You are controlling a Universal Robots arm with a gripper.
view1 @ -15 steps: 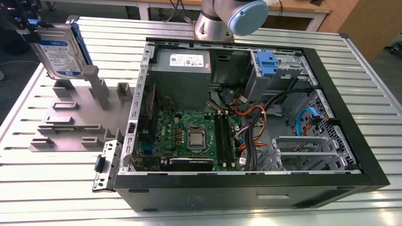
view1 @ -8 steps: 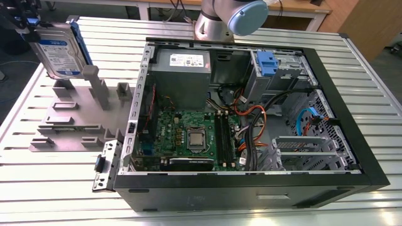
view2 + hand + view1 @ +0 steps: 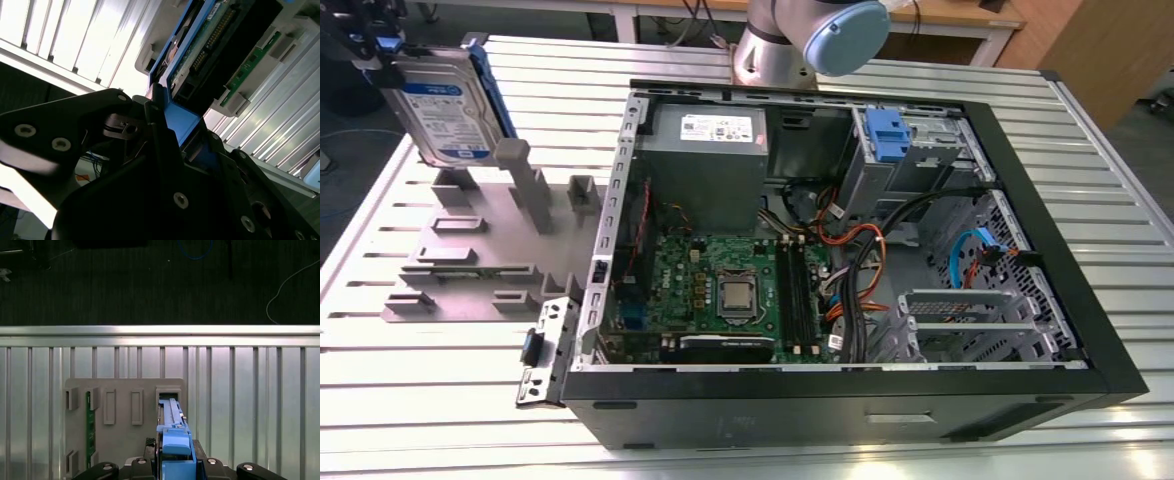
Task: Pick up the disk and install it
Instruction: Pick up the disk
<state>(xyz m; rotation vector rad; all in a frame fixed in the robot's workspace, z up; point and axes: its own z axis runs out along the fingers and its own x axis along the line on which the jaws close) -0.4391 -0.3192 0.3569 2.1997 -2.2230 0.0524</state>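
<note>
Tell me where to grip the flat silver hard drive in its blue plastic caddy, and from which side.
Grip the silver hard drive by the top edge of its blue caddy, from above. It hangs upright over the grey holder, broad faces sideways; the black gripper holds it so.

Print on the disk (image 3: 447, 115) and the power-supply sticker (image 3: 718, 127) is unreadable.
</note>
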